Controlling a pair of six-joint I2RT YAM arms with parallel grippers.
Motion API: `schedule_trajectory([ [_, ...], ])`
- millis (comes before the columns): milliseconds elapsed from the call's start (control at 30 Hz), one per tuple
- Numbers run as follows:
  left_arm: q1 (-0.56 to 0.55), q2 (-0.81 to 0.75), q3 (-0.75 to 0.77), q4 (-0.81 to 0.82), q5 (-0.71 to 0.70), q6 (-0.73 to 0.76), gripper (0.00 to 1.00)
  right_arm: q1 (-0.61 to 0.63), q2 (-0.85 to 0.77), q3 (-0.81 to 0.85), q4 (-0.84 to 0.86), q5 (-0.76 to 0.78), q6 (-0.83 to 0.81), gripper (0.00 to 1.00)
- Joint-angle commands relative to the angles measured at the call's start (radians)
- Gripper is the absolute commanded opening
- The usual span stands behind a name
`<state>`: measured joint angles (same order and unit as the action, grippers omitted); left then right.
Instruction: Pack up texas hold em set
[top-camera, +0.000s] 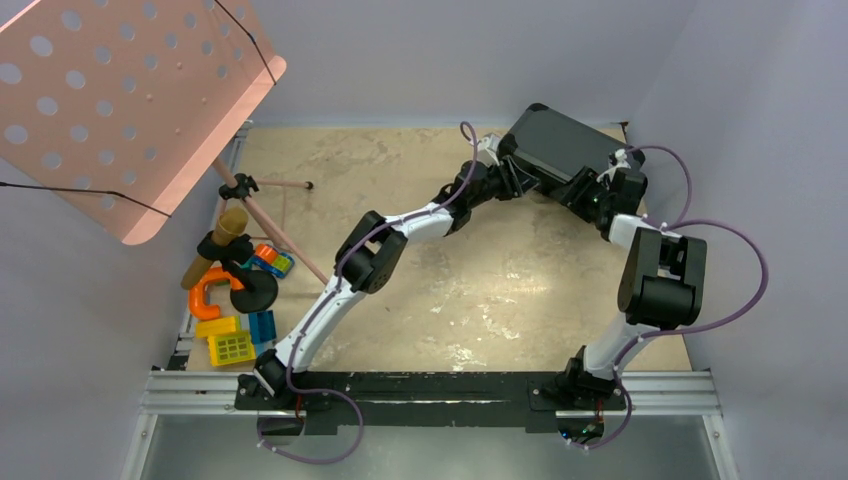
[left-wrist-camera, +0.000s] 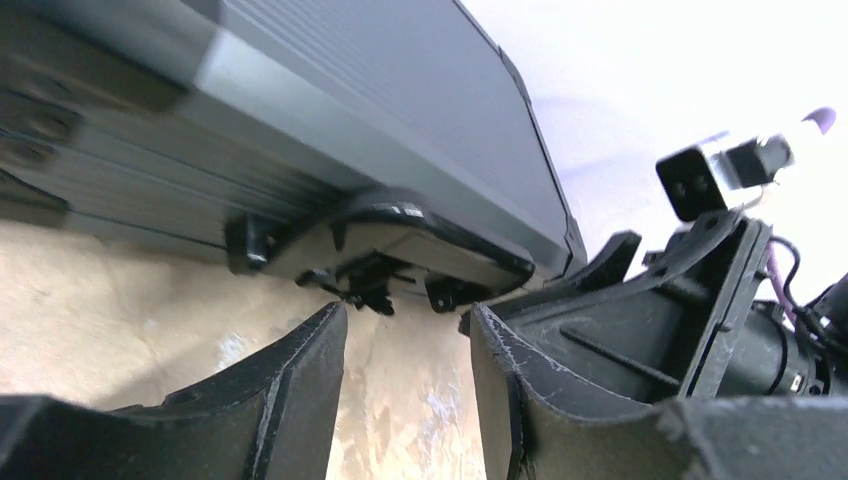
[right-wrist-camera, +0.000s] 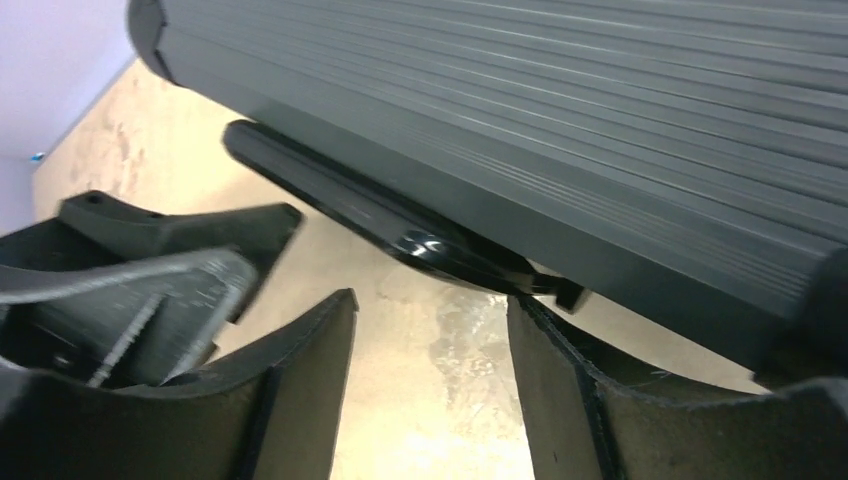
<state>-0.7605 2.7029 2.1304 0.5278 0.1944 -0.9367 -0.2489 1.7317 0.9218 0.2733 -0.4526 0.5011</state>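
Observation:
The black hard briefcase (top-camera: 560, 145) lies closed at the far right of the table, tilted, with its handle side facing the arms. Chips, card decks, buttons and marker are out of view. My left gripper (top-camera: 515, 178) is open and empty at the case's near left edge; in the left wrist view its jaws (left-wrist-camera: 405, 330) stand apart just below the handle (left-wrist-camera: 400, 235) of the case (left-wrist-camera: 380, 90). My right gripper (top-camera: 582, 190) is open and empty at the near right edge; its jaws (right-wrist-camera: 432, 320) stand apart under the glossy handle (right-wrist-camera: 400, 225) of the ribbed case (right-wrist-camera: 560, 110).
A pink perforated music stand (top-camera: 130, 100) leans over the far left, its legs (top-camera: 280, 225) on the table. Below it lie a yellow crate (top-camera: 231, 347), a blue crate (top-camera: 262, 325), an orange arch (top-camera: 210, 292) and other toys. Walls stand close behind and right of the case.

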Motion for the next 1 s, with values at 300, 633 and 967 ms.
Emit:
schedule_trajectory([
  [300, 0.042, -0.003, 0.077, 0.123, -0.009, -0.064, 0.49, 0.039, 0.047, 0.119, -0.072, 0.113, 0.004, 0.58],
  [633, 0.046, -0.094, -0.045, 0.165, 0.087, 0.024, 0.46, 0.121, 0.078, 0.085, 0.094, 0.226, 0.067, 0.56],
  [967, 0.050, -0.242, -0.280, 0.297, 0.129, 0.107, 0.45, 0.148, 0.098, 0.130, 0.093, 0.276, 0.051, 0.43],
])
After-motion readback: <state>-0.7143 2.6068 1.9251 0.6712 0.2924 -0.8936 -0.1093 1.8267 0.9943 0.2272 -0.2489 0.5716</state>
